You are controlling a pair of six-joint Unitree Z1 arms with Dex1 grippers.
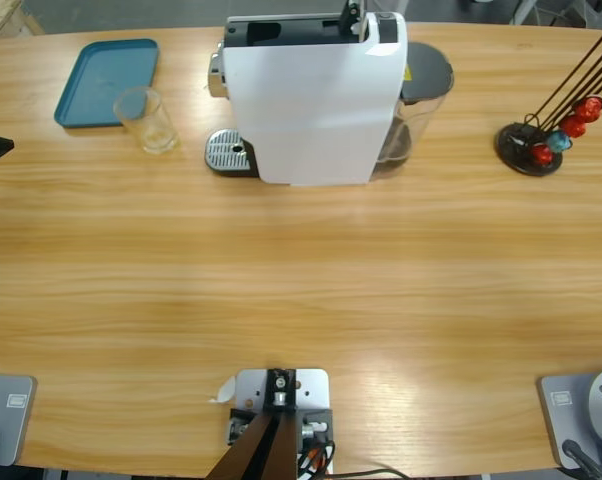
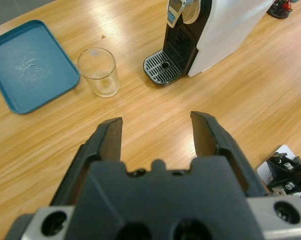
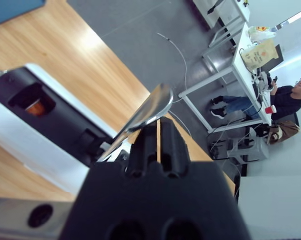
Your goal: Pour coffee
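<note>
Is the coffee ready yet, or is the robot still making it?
Not yet. A capsule already sits in the open coffee machine. The right gripper is shut beside the machine's silver lever. The left gripper is open and holds nothing. The glass is empty beside the blue tray, not on the drip grate.
</note>
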